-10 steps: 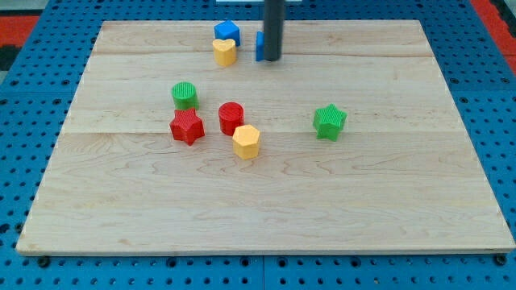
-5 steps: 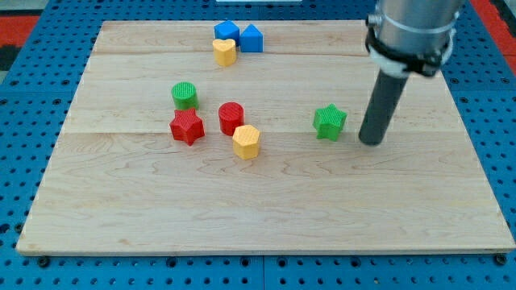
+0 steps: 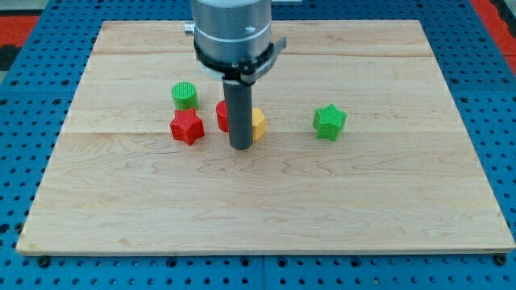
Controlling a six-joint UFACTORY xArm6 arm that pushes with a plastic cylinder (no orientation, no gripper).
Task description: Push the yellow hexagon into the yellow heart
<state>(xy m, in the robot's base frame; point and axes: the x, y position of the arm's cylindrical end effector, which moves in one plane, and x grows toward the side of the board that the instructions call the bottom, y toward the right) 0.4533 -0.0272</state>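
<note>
Presently my tip (image 3: 239, 147) bears on the board (image 3: 266, 217) at the near side of the yellow hexagon (image 3: 257, 123), touching it and holding nothing, the rod hiding most of the block. A push away risks dragging the adjoining red cylinder (image 3: 222, 115) along. Farther off, the arm's body hides the yellow heart, so aim cannot be confirmed.

Robotics laboratory bench: a wooden board (image 3: 266, 209) rests on blue perforated mounting panels (image 3: 32, 161), red matting (image 3: 492, 12) at upper right.
</note>
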